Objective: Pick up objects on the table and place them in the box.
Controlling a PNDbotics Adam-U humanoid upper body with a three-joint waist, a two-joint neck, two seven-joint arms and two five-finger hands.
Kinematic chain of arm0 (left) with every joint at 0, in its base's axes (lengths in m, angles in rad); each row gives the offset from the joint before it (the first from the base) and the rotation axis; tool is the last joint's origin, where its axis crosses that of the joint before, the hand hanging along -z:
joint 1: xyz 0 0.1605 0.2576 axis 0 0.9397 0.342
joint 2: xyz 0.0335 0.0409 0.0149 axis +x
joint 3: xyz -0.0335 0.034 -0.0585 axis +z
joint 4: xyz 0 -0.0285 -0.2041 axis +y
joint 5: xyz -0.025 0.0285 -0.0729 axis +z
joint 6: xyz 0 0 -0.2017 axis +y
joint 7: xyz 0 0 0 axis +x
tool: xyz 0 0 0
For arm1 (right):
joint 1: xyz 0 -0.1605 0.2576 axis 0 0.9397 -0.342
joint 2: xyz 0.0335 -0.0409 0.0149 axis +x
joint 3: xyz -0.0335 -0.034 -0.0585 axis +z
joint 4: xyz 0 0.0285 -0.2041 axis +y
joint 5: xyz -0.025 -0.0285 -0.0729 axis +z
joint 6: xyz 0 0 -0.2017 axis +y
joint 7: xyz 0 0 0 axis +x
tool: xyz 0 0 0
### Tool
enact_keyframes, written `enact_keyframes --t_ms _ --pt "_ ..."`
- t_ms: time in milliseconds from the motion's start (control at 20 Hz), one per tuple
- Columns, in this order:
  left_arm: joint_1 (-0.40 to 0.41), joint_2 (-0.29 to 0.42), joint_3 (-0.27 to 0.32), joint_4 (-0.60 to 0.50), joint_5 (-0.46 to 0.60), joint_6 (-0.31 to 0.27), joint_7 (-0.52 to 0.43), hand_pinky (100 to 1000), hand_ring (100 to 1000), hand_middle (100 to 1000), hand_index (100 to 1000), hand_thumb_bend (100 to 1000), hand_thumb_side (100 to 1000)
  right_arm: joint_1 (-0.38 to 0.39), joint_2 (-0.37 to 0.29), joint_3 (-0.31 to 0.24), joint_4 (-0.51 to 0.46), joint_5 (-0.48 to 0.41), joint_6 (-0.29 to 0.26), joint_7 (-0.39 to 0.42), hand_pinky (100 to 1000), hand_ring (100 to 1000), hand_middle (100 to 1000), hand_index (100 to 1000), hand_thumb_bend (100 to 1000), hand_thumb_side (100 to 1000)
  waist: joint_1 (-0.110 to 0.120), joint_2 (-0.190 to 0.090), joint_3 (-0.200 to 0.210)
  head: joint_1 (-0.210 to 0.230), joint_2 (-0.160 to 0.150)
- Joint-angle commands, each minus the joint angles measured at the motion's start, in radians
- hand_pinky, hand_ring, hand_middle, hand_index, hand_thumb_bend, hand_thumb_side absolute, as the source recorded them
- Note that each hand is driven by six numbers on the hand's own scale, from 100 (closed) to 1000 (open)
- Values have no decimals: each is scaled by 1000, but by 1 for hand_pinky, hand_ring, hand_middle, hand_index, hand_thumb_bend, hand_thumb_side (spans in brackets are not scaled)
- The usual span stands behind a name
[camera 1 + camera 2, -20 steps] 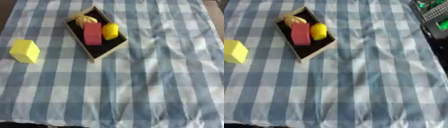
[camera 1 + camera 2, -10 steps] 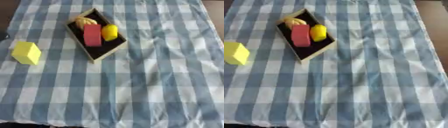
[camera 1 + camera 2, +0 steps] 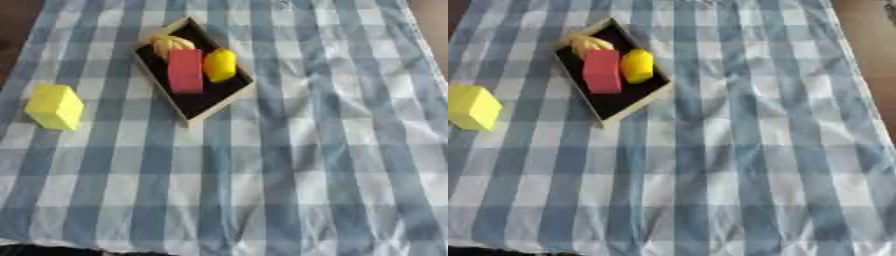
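Now only the yellow block [image 3: 55, 106] lies outside the box [image 3: 216, 102] — no hand shows, its state unknown; grasp its sides squarely.

Pretty soft all over, nothing really crisp; the checks on the cloth [image 3: 289, 150] smear a bit and edges look mushy. Light is even and fairly bright, no glare or hot spots. The yellow block [image 3: 55, 106] is lit on top with a brighter right face and barely any shadow on the cloth. Inside the box [image 3: 224, 96] it's dark, so detail gets lost. The near edge goes almost black.
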Motion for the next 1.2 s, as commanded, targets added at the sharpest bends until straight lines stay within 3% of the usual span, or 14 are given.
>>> enact_keyframes --t_ms 50,300,850,1200 --pt "-24 11 -5 58 -20 -3 -10 964 926 862 940 697 100 -2 -16 -17 -16 -5 7 -5 956 908 805 860 100 502 14 -38 -2 6 4" --pt "-58 -33 -17 158 -52 -17 -5 958 936 875 934 638 100 9 -6 -20 -16 -5 19 -11 957 905 802 852 100 520 11 -38 -3 13 4" --pt "-160 -145 -51 335 -98 -102 -17 952 935 891 927 666 100 14 14 -24 -3 -8 31 -35 954 897 795 824 100 526 11 -35 -7 18 4" --pt "-211 -225 -46 431 -148 -128 27 940 928 887 924 678 100 16 22 -17 5 -7 31 -24 955 897 794 814 100 525 13 -33 -11 22 4"
